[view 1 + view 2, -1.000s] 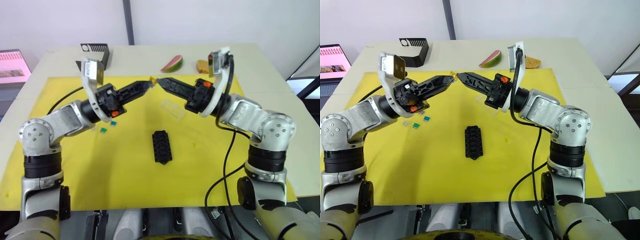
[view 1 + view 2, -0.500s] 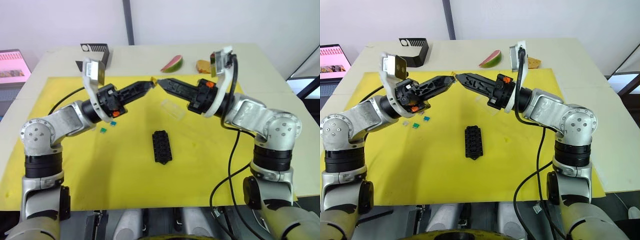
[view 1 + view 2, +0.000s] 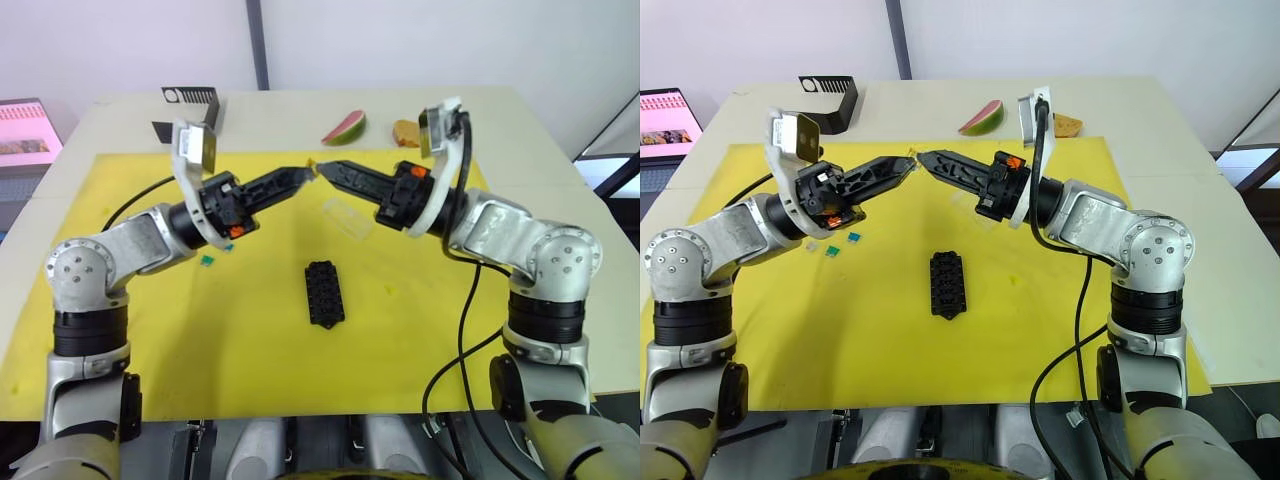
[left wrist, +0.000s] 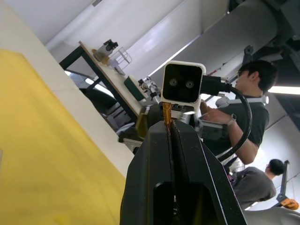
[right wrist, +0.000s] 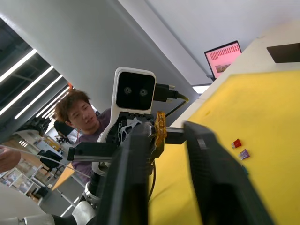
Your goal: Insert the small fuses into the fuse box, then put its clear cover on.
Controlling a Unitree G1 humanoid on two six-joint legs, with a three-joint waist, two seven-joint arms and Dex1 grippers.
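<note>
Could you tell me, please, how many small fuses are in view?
6: a tiny amber plastic fuse pinched in the left gripper; grey, green and teal chips on the yellow mat by that arm; red and purple ones beside them.

you're getting bright, even light; ceiling strip lights [image 5: 21,65] are glaring toward ten o'clock, and close fingers [image 4: 187,187] are blurring.

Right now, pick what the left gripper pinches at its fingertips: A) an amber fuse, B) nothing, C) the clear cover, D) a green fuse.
A: the left gripper is shut on the amber fuse, held up towards the open right gripper.
</note>
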